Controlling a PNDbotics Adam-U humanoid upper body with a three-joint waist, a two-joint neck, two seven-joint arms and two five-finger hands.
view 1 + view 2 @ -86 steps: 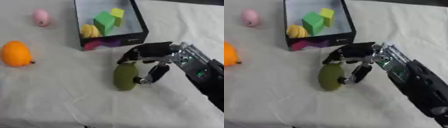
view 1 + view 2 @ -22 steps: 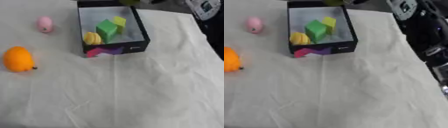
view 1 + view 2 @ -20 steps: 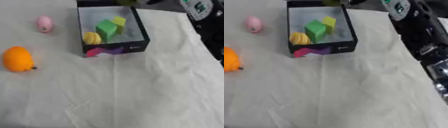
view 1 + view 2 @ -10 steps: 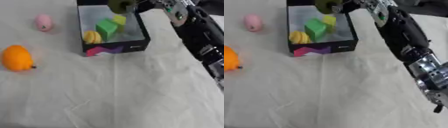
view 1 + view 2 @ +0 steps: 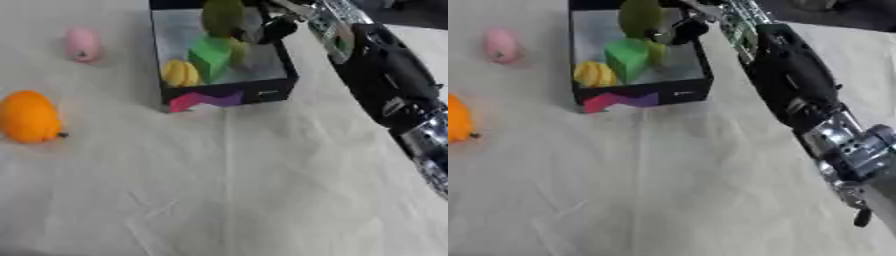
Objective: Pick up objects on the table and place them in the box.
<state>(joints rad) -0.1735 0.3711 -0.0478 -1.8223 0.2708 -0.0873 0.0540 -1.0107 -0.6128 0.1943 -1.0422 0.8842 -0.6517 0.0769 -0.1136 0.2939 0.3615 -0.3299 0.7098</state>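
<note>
The right hand (image 5: 267, 27) reaches in from the upper right, its dark fingers curled round an olive-green fruit (image 5: 222, 16) that it holds over the open box (image 5: 229, 93). The fruit stands with its long axis roughly upright, clear of the counter (image 5: 227, 190) and above the box's far half. It sits to the left of the palm, so the hand is between it and the box's right wall.

What matters for the coming move is what lies straight below. Inside the box a green block (image 5: 210, 56) stands near the middle, a yellow ridged piece (image 5: 179, 73) lies against the near left corner, and another yellowish piece (image 5: 236, 50) shows just behind the block, close under the hand. The fruit hangs nearly over the block and that yellowish piece, so a straight drop would likely land it on them, not on bare floor. The freest floor looks to be along the right wall, towards the hand's own side. How high the fruit is above the contents I cannot tell.

An orange fruit (image 5: 30, 117) and a small pink thing (image 5: 82, 44) lie on the counter well left of the box, still to be collected. The left hand shows in neither view.
</note>
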